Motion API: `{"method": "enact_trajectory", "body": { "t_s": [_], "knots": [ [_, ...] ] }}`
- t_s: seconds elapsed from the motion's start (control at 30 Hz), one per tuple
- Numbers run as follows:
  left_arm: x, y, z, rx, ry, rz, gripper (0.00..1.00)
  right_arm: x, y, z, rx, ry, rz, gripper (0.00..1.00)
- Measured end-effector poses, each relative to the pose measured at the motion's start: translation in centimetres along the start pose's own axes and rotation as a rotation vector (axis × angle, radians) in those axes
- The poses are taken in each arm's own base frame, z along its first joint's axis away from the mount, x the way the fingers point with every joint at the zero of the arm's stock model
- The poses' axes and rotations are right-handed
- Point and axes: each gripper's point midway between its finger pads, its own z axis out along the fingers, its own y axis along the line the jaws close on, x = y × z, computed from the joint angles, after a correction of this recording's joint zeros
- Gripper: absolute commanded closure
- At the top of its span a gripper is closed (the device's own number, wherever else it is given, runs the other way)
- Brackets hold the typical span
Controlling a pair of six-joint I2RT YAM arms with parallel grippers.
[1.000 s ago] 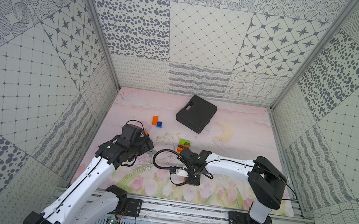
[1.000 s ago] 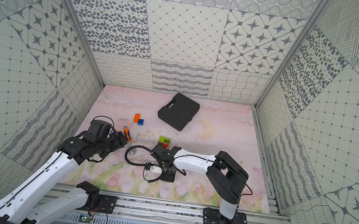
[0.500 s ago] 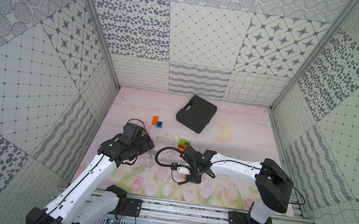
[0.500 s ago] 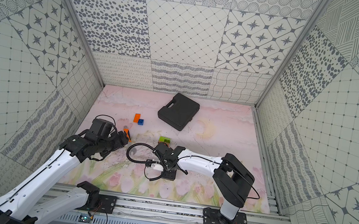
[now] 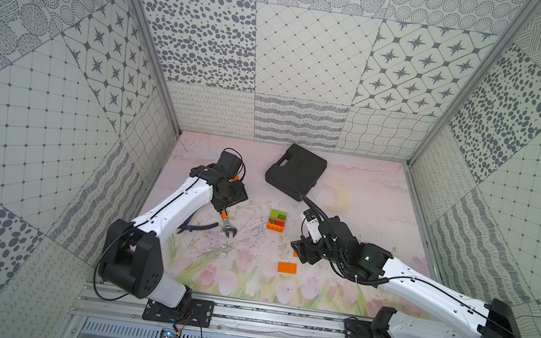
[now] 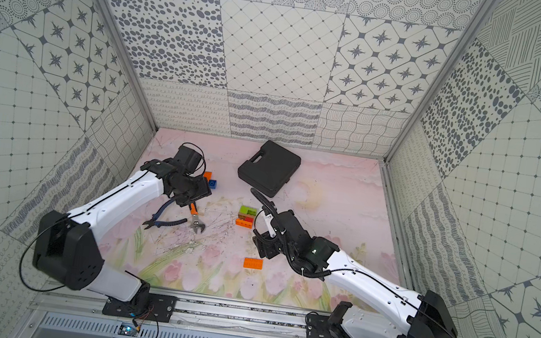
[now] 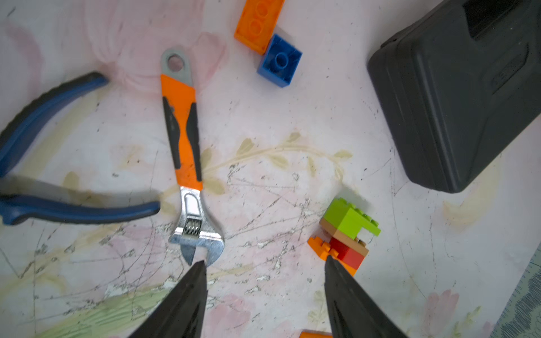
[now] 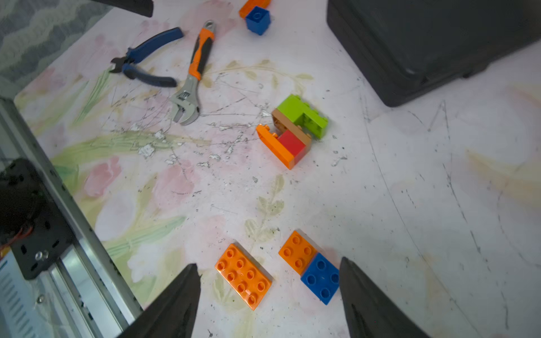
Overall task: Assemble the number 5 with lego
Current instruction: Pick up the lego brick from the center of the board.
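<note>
In both top views: stacked figure of green, brown, red and orange studded plastic bricks (image 5: 277,221) lying mid-counter, touched by neither arm; by its look, close to a finished 5. Long orange studded brick (image 5: 287,267) alone toward the metal front rail (image 5: 278,314), near the right end effector (image 5: 301,250). Black plastic case (image 5: 296,171) at the back. Free room on the bare pink flowered counter (image 5: 379,219) beyond the right arm.

Left wrist view: left end effector (image 7: 263,260) spread and empty, between the orange-handled adjustable wrench (image 7: 187,164) and the figure. Better to lift straight up, away from both.

Right wrist view: right end effector spread wide, gripping nothing, above the long orange brick and a small orange square brick (image 8: 295,253) touching a blue square brick (image 8: 320,278). For a pick, centre over 1 brick only, close across its short width, keep the finger off the blue square. Front rail close on 1 side.
</note>
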Motion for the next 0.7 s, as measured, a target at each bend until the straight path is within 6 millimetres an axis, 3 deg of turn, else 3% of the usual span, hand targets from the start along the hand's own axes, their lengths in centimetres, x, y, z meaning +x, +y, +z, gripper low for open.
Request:
{"method": "enact_trajectory", "body": {
  "t_s": [0.07, 0.3, 0.5, 0.7],
  "knots": [
    [-1.7, -1.2, 1.6, -0.031, 0.009, 0.040, 0.29, 0.6, -0.8, 0.3, 0.010, 0.015, 0.093, 0.15],
    [-6.7, -3.7, 7.4, -0.151, 0.031, 0.216, 0.25, 1.7, 0.2, 0.8, -0.045, 0.080, 0.223, 0.13],
    [-9.2, -3.1, 10.3, -0.202, 0.069, 0.297, 0.30, 1.9, 0.4, 1.6, -0.048, 0.100, 0.258, 0.11],
    [-10.2, -2.5, 11.8, -0.220, 0.112, 0.342, 0.37, 1.3, 0.6, 2.0, -0.051, 0.091, 0.274, 0.10]
  ]
}}
